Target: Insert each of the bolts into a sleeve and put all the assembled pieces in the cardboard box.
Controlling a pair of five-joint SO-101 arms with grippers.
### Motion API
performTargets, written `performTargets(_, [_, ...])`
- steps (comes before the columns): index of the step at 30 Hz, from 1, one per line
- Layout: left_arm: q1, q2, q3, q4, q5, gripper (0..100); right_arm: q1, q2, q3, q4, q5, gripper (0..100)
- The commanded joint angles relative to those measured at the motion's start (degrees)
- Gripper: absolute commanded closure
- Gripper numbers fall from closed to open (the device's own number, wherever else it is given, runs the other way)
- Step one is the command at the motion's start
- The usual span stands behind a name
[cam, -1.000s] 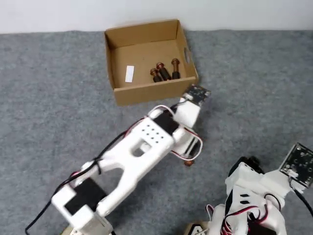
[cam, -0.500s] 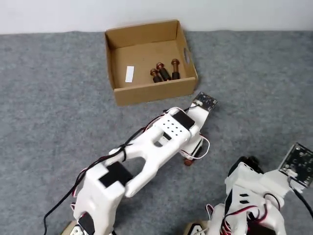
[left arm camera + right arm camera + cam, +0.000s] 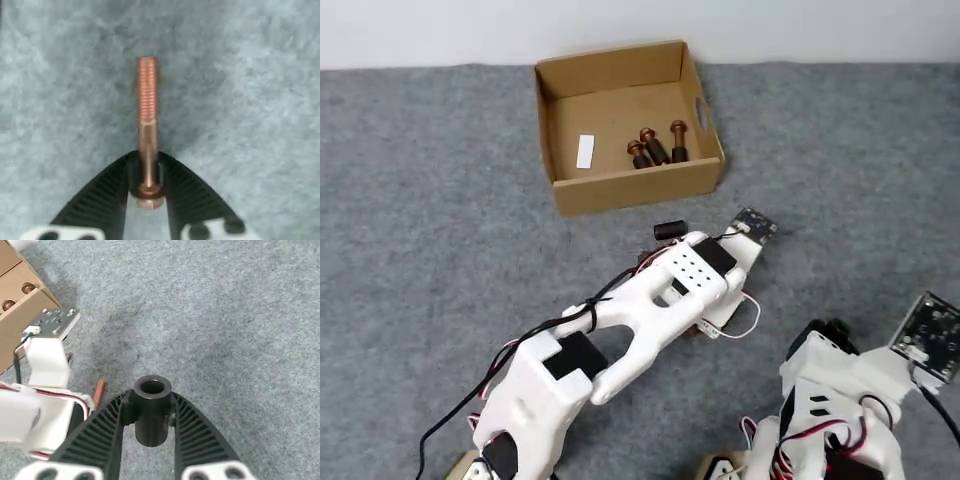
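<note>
Left arm [image 3: 660, 300] farther back from cardboard box [image 3: 630, 190], bolt [image 3: 148, 125] between its fingers [image 3: 100, 195].

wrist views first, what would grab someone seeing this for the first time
The copper bolt, gripped near its head by the left gripper, stands out first. The right gripper holds a black sleeve upright, bore showing. In the high view, a cardboard box at the far side holds three assembled pieces, with a loose sleeve lying just in front of it.
</note>
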Motion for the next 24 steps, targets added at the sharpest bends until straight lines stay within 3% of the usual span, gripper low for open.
performTargets(1, [-0.09, -7.56, -1.27, 4.31, 3.96, 100, 0.57, 0.04, -0.44, -1.63, 0.35, 99.1])
performTargets(7, [-0.26, -14.77, -1.01, 14.15, 10.20, 100, 0.57, 0.04, -0.44, -1.63, 0.35, 99.1])
performTargets(13, [-4.13, -15.82, -1.10, 22.42, 21.10, 100, 0.57, 0.04, -0.44, -1.63, 0.35, 99.1])
performTargets(24, [-27.16, -15.56, -1.36, 21.54, 31.82, 100, 0.48, -0.04, -0.44, -1.63, 0.26, 99.1])
